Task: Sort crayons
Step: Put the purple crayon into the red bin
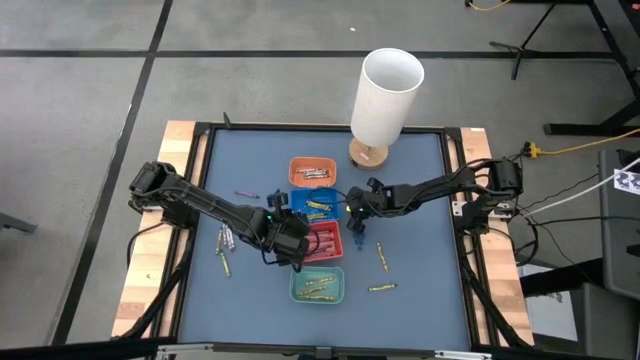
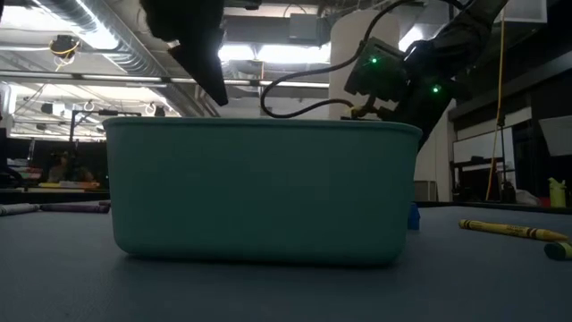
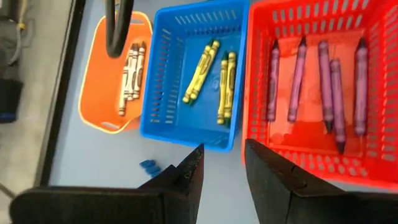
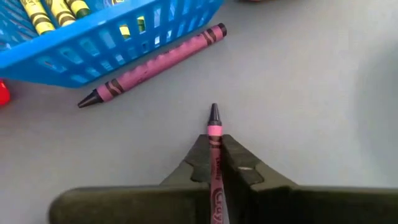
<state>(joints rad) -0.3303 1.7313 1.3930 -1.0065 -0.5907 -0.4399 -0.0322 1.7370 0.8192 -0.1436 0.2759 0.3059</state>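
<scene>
Purple crayon point(image 4: 214, 155) pinched in my right gripper point(image 4: 214, 146)
Left gripper point(image 3: 222, 163) hangs open over the red tray point(image 3: 379, 177), holding nothing

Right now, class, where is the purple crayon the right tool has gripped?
The purple wax crayon sits pinched in the right tool, just beside the blue slatted plastic tray, near another purple crayon lying against it.

Four trays point(image 1: 316, 236) are lined in a row mid-table point(image 1: 420, 240); crayons point(image 1: 225, 250) are scattered left and right; cylinder point(image 1: 387, 98) behind.
</scene>
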